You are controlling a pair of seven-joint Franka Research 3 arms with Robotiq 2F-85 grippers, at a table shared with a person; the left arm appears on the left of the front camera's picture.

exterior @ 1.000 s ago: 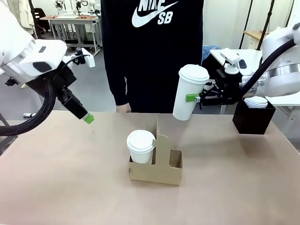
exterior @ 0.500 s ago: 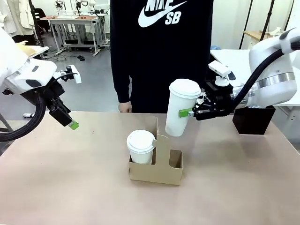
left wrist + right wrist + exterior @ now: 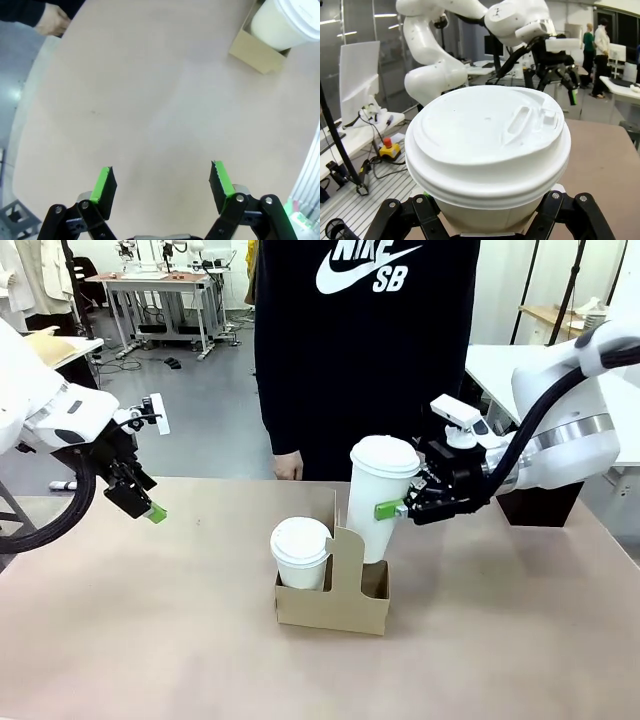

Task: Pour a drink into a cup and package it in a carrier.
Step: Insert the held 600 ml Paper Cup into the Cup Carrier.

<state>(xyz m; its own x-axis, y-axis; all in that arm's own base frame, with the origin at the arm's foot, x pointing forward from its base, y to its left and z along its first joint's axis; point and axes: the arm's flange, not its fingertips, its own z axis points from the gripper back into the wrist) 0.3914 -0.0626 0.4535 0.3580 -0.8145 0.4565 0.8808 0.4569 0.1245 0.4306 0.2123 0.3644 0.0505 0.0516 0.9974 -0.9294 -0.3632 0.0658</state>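
Observation:
My right gripper (image 3: 398, 508) is shut on a tall white lidded cup (image 3: 378, 496), holding it by its side just above the right slot of the brown cardboard carrier (image 3: 333, 598); the cup's foot dips behind the carrier's upright handle. Its dome lid (image 3: 487, 142) looms close in the right wrist view. A second lidded cup (image 3: 300, 552) stands in the carrier's left slot. My left gripper (image 3: 148, 510) hangs open above the table's far left, its green pads (image 3: 106, 181) apart over bare tabletop, with a corner of the carrier (image 3: 256, 47) at top right. The drink is out of view.
A person in a black sweatshirt (image 3: 365, 340) stands at the far side, one hand (image 3: 288, 466) at the table's edge. A black square box (image 3: 540, 502) sits at the back right behind my right arm. The tan table (image 3: 150, 640) spreads wide on the left and front.
My right gripper has carried the cup left and down, from high beside the black box to just over the carrier's right slot. My left arm has drawn back to the left and lowered.

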